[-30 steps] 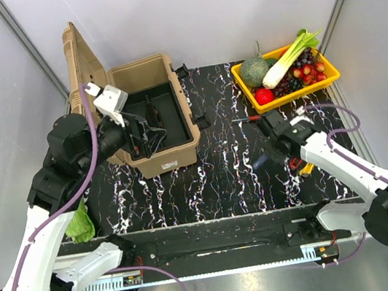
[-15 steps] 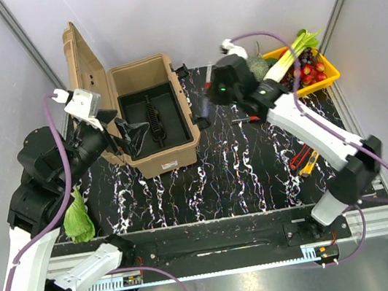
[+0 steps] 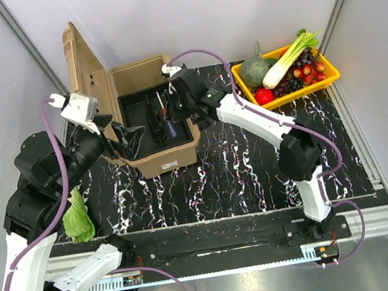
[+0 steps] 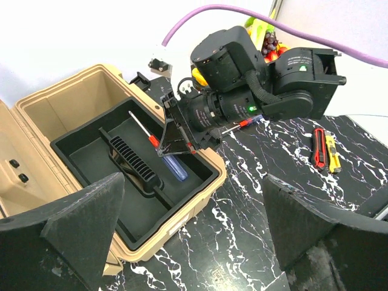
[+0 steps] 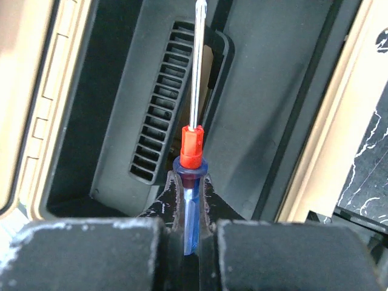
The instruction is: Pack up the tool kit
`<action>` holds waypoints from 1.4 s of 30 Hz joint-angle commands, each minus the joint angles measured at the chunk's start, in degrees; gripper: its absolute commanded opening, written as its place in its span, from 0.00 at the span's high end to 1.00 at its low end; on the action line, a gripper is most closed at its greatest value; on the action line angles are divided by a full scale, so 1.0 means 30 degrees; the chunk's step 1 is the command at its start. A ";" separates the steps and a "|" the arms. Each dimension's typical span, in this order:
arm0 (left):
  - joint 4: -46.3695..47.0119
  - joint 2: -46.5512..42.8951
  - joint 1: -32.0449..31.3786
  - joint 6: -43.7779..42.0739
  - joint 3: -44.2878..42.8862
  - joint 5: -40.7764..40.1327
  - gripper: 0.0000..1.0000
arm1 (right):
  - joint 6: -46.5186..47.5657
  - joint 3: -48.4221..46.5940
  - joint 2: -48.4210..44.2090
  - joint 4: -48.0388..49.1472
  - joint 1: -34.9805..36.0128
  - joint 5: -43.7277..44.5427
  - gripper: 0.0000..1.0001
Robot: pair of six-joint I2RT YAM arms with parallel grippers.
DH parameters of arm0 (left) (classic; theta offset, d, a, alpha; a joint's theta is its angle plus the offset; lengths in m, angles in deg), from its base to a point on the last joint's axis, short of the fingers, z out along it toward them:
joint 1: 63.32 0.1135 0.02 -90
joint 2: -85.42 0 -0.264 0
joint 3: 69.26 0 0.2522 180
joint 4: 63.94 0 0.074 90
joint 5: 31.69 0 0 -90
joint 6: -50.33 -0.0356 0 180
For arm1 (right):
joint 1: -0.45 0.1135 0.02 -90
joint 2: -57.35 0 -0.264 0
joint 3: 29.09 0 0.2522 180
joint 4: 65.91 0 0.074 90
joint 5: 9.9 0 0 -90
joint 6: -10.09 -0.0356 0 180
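Observation:
The tan toolbox [image 3: 163, 159] stands open at the back left, its ribbed lid [image 3: 83, 60] upright. Its black inner tray [image 3: 136, 114] has a ribbed handle [image 5: 160, 103] down the middle. My right gripper [image 3: 174, 110] hangs over the tray, shut on a blue-handled screwdriver [image 5: 193, 151] with a red collar, shaft pointing away over the handle. In the left wrist view the blue handle [image 4: 176, 167] sits low inside the tray [image 4: 91, 157]. My left gripper [image 4: 194, 242] is open and holds nothing, above the table by the box's near corner [image 4: 182, 221].
A yellow tray of vegetables [image 3: 285, 68] stands at the back right. Two utility knives [image 4: 321, 148] and a blue-handled screwdriver [image 4: 242, 124] lie on the black marbled table right of the box. A green leafy piece [image 3: 79, 219] lies at the left edge.
My right arm has swung from the table's right side across to the toolbox, carrying the screwdriver over the tray. My left gripper has drawn back a little to the left.

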 commanded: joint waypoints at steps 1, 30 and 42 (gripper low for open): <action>0.0417 -0.0179 -0.0066 0.0208 -0.0539 -0.0627 0.01 | 0.1306 -0.1273 0.0512 0.0077 0.0139 -0.0982 1.00; 0.0183 -0.0531 -0.0037 0.0354 -0.0245 -0.1067 0.01 | -0.0187 -0.4058 0.0987 -0.2178 0.0168 0.3054 0.59; 0.0183 -0.0473 -0.0066 0.0266 -0.0245 -0.1008 0.01 | -0.6301 0.2380 -0.4521 -0.2996 -0.2723 1.0211 0.47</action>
